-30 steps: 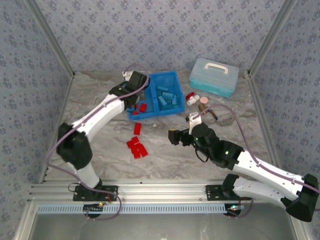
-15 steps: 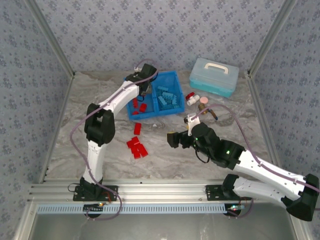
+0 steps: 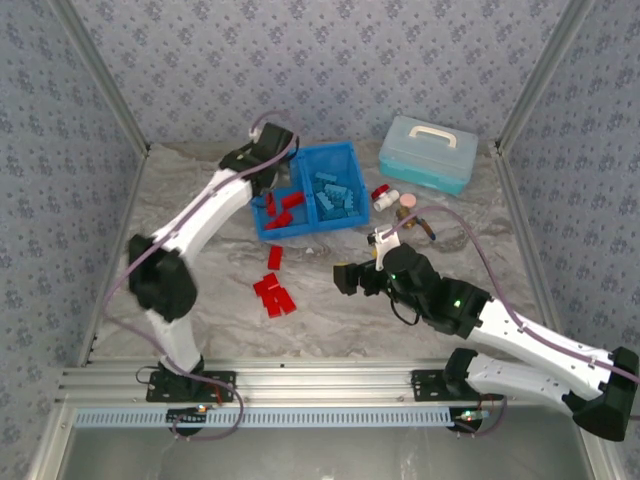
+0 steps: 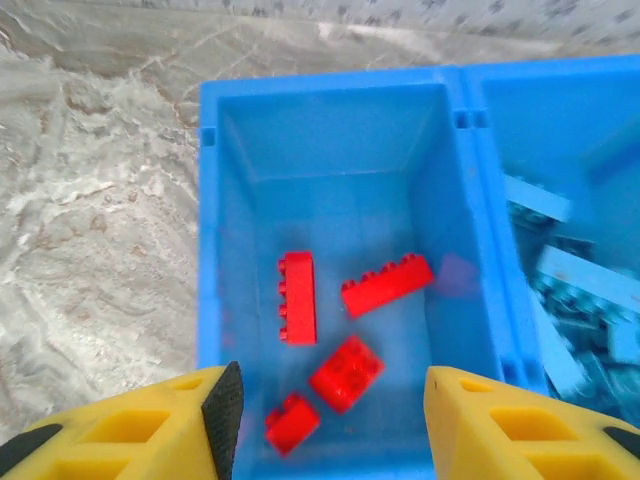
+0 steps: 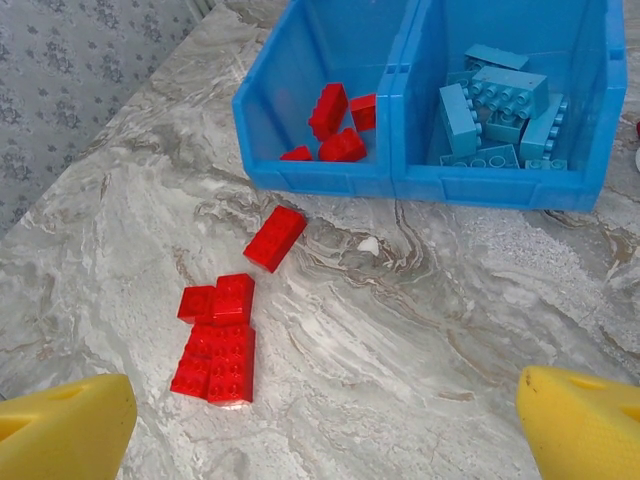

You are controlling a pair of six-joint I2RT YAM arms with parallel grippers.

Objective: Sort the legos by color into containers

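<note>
While your left pincer [image 4: 330, 405] hangs half open and empty over the left compartment [image 4: 340, 220] of the blue bin [image 4: 208, 250], it's walls on every side down there. Four red legos [image 4: 346, 372] lie loose on the floor, and the light blue legos [image 5: 490, 105] are piled next door, past the divider. Out on the table [image 3: 330, 320] it's roomier: there's open marble between the bin's front wall and the right pincer [image 5: 320, 430]. That stretch is broken up by one stray red brick [image 5: 275, 238] near the wall and a tight cluster of reds [image 5: 220, 345] closer to the arm bases. The teal case [image 3: 428, 152] and little bottles [image 3: 395, 200] sit off to the right of the bin, apart from both arms. Compared to half a second ago, your left elbow has swung out left and lower, and the wrist has slid toward the bin's far-left corner. The right arm barely budged. The left arm's stretched long to the bin. The right arm's bent, its pincer high over bare table, wide open and holding nothing.
</note>
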